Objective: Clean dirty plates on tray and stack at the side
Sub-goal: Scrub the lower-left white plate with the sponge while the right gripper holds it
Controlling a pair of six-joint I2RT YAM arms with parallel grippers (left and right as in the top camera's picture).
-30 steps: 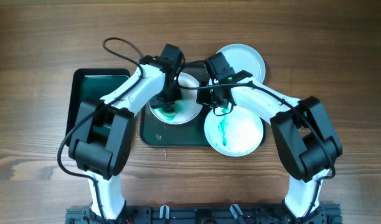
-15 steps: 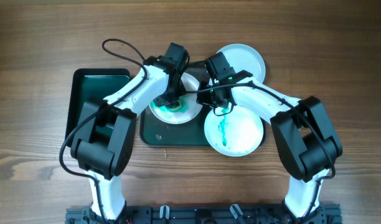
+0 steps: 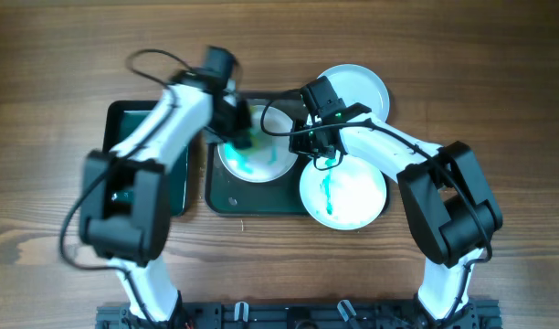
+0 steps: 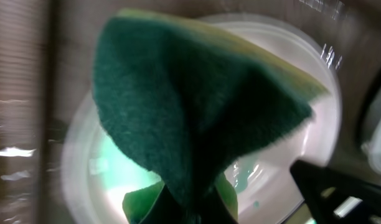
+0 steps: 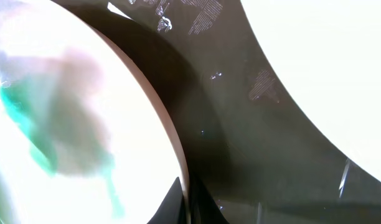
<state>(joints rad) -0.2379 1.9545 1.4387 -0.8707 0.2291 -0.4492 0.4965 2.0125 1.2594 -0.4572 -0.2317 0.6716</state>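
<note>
A white plate [image 3: 270,160] with a teal-green smear lies on the dark tray [image 3: 238,196]. My left gripper [image 3: 238,123] is shut on a green-and-yellow sponge [image 3: 249,119] over that plate's upper left rim. In the left wrist view the sponge [image 4: 197,106] fills the frame above the plate [image 4: 84,174]. My right gripper [image 3: 318,157] is shut on the smeared plate's right rim, which the right wrist view [image 5: 66,93] shows pinched between the jaws [image 5: 187,199]. A second plate [image 3: 353,196] with teal streaks lies at the lower right. A third, clean-looking plate [image 3: 362,87] lies at the upper right.
A smaller dark tray [image 3: 147,119] lies left of the plate tray, partly under my left arm. A black cable loops off the left wrist. The wooden table [image 3: 499,91] surrounds both trays. Bare dark plastic shows across the rest of the tray floor [image 5: 228,124].
My left arm has swung up and to the left, carrying the sponge from the middle of the smeared plate to its upper left rim. The right arm has not moved.
</note>
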